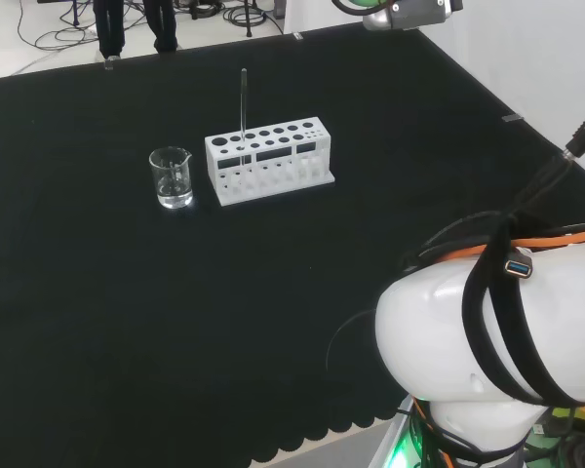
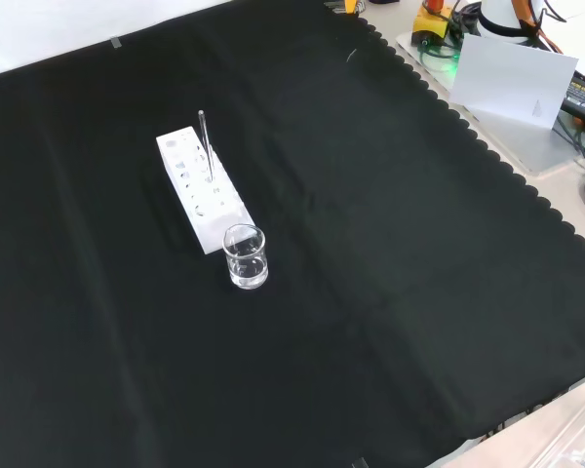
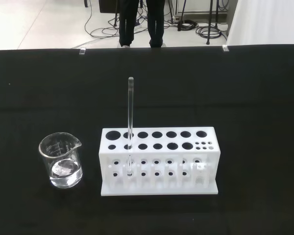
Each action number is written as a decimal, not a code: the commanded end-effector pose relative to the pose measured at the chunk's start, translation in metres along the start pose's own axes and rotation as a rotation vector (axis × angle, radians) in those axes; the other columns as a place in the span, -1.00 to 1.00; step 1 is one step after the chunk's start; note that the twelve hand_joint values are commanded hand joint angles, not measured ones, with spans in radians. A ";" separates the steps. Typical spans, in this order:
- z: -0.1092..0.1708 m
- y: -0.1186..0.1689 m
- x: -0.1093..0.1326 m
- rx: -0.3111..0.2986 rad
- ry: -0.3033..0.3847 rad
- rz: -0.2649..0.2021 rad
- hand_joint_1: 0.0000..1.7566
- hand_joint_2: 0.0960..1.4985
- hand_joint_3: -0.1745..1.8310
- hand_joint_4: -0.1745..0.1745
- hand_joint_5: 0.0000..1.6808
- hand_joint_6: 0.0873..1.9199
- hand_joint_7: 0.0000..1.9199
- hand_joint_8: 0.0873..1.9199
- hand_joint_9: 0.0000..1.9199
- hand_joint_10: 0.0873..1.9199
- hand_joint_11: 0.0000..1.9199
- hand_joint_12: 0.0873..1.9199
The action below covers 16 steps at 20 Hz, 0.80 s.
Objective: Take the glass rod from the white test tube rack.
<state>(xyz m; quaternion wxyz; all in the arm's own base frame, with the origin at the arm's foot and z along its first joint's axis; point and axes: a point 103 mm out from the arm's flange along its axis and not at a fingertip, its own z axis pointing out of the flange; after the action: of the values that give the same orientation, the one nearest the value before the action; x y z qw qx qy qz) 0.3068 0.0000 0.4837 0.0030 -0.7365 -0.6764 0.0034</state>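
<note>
The thin clear glass rod is standing upright in the white plastic test tube rack, beside a small glass beaker on the black-clothed desk. Nothing's lifting yet; I cannot tell the fingers' state or exactly how near they are.

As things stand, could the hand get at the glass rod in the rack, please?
Probably yes: the glass rod stands upright well above the white rack, and the beaker stands apart beside it.

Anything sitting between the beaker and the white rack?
No: bare black cloth separates the beaker from the white test tube rack in the wrist view; head view agrees.
</note>
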 end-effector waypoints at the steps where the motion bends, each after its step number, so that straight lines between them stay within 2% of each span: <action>1: -0.032 -0.088 -0.040 -0.006 0.005 0.138 -0.11 0.01 -0.34 -0.77 -0.69 -1.00 -0.78 -0.51 -0.69 -0.39 -0.70 -0.08; 2: -0.034 -0.095 -0.045 -0.005 0.011 0.147 -0.18 0.02 -0.35 -0.74 -0.82 -1.00 -0.90 -0.59 -0.85 -0.40 -0.86 -0.07; 4: -0.034 -0.097 -0.049 -0.004 0.007 0.149 -0.23 0.02 -0.35 -0.72 -0.91 -1.00 -0.98 -0.65 -0.97 -0.41 -0.97 -0.06; 16: -0.029 -0.095 -0.037 0.008 -0.023 0.148 -0.25 0.04 -0.36 -0.71 -0.94 -1.00 -1.00 -0.62 -1.00 -0.39 -1.00 -0.05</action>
<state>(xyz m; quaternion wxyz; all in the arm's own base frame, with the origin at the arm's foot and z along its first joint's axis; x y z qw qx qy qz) 0.2319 -0.0235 0.5234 -0.0201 -0.7678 -0.6403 -0.0106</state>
